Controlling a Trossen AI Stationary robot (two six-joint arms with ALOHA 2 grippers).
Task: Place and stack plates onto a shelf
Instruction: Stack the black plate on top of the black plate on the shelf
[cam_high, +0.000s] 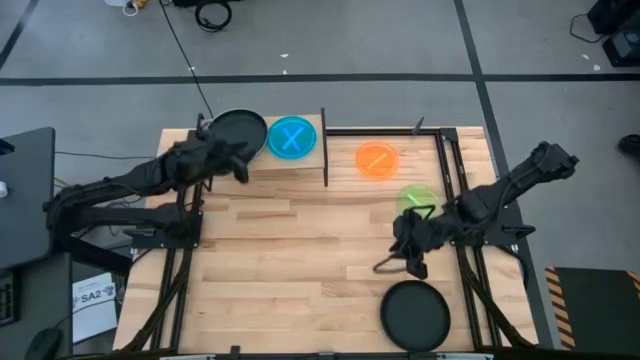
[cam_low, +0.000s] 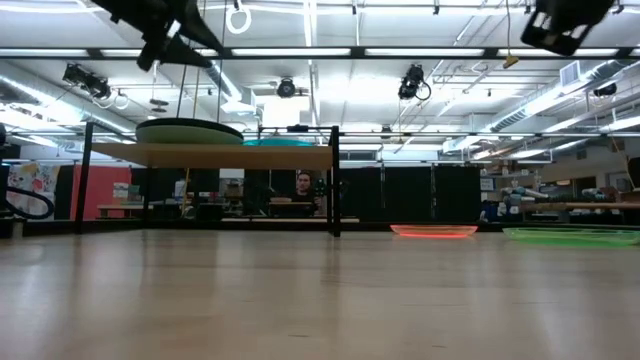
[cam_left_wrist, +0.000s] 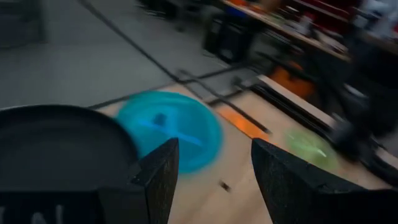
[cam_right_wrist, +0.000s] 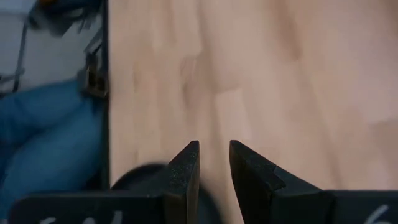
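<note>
The only writing I can read is "SA2" on a white sheet of paper (cam_high: 97, 296) lying on the floor beside the table's left corner; the rest of its print is too small.

My left gripper (cam_high: 236, 166) hangs just beside the small light-wood shelf on thin black legs (cam_high: 300, 163), over the edge of the round black plate (cam_high: 238, 130) that sits on the shelf's left end. Its fingers (cam_left_wrist: 163, 177) stand wide apart with nothing between them. Next to that black plate on the shelf lies the translucent blue round plate (cam_high: 292, 137). The low view shows a pale mint green plate (cam_low: 188, 131) there too, under the black one.

My right gripper (cam_high: 411, 252) hovers over bare tabletop well to the right of the shelf, its fingers (cam_right_wrist: 185, 177) parted by a narrow gap and gripping nothing. Near it lies a second round black plate (cam_high: 414, 315), far from the shelf at the table's front edge. A translucent bright green plate (cam_high: 417, 198) lies close to that arm, and a translucent orange plate (cam_high: 377, 160) rests just right of the shelf.
</note>
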